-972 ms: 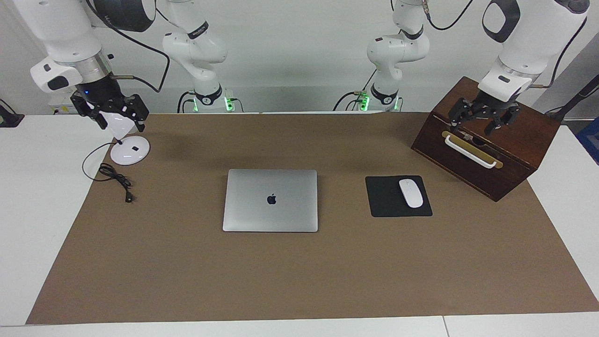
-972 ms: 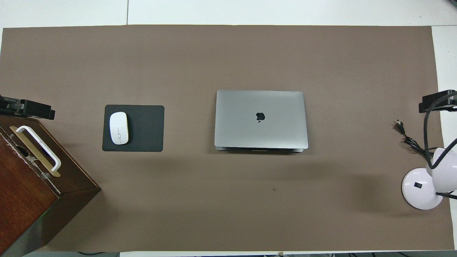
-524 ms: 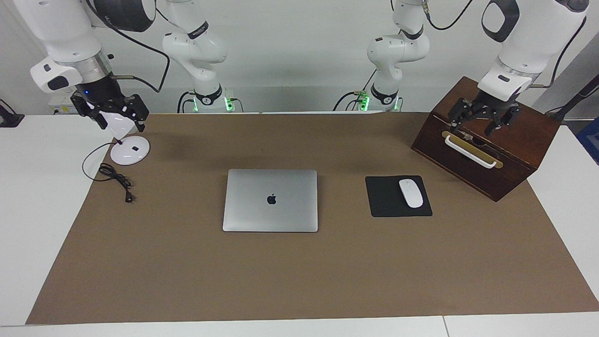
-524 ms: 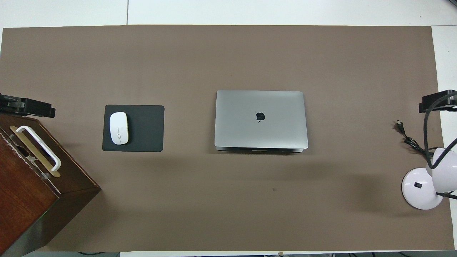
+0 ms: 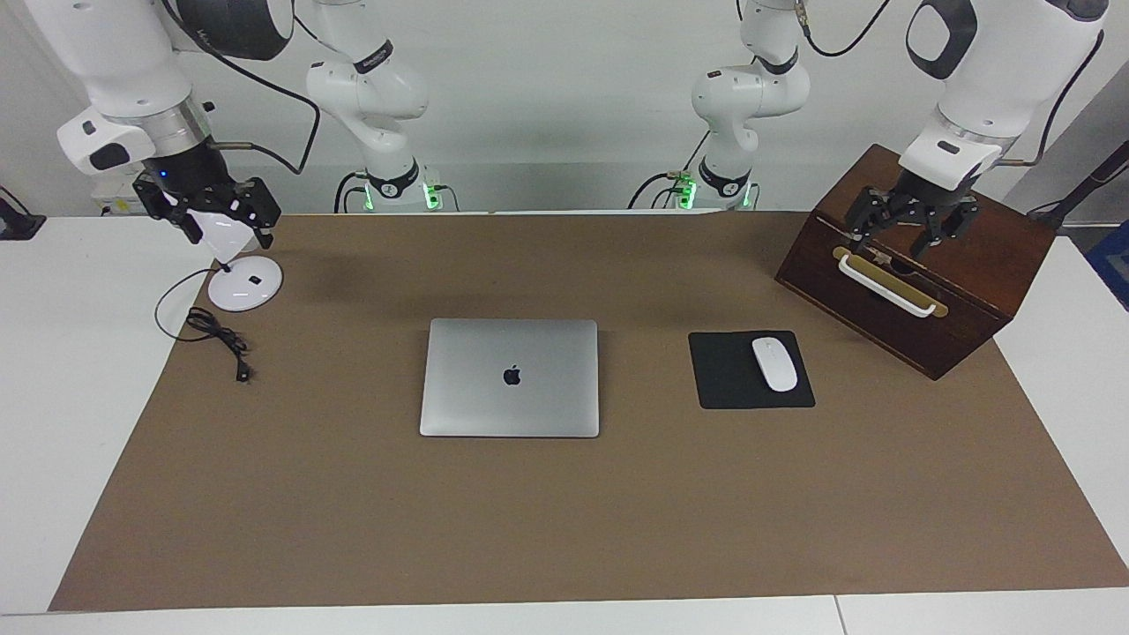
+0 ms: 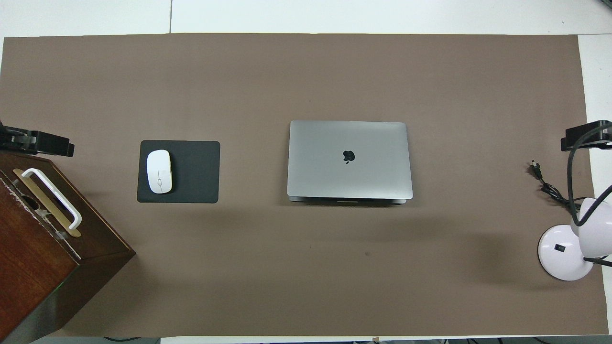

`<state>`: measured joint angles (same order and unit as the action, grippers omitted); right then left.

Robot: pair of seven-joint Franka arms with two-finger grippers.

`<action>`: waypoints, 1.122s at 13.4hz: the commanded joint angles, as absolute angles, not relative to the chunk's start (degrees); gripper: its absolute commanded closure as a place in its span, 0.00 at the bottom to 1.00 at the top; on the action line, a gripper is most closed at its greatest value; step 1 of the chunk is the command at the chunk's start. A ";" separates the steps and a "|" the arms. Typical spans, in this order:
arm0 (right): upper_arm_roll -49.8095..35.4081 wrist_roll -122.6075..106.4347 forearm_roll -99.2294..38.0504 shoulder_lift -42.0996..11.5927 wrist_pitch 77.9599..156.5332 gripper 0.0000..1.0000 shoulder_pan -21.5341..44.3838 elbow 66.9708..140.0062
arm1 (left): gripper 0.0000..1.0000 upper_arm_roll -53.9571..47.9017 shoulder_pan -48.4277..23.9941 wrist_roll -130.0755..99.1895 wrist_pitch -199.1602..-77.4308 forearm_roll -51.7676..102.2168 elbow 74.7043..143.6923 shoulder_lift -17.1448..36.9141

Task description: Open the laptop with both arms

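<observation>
Silver-grey metal is lying shut in the facing view: the laptop (image 5: 510,377) is resting flat in the middle of the brown mat (image 5: 564,511), beside the mouse pad (image 5: 751,369) that is carrying the white mouse (image 5: 773,363). The left gripper (image 5: 912,225) is hanging over the wooden box (image 5: 917,265) above its white handle (image 5: 885,284), its fingers spread and holding nothing. The right gripper (image 5: 209,214) is hanging over the desk lamp (image 5: 236,269) at the right arm's end of the table; it is fully open. Both are standing well apart from the laptop. In the overhead view the laptop (image 6: 349,160) is showing a thin dark seam along its edge nearer to the robots, while the left gripper (image 6: 36,143) and right gripper (image 6: 585,136) are only peeking in at the sides. Judging by its look, the laptop is stiff, smooth and slippery, moderately heavy, with a fragile screen inside. One arm is likely needing to press the base down while the other is lifting the lid at mid-edge along the opening seam, gently.
</observation>
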<state>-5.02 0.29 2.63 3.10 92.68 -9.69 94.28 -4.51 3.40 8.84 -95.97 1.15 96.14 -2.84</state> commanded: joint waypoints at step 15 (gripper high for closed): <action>-5.80 0.35 -14.56 10.10 114.23 0.00 -10.20 117.04 | 1.00 -4.57 -1.66 11.78 -118.35 4.92 121.94 -15.53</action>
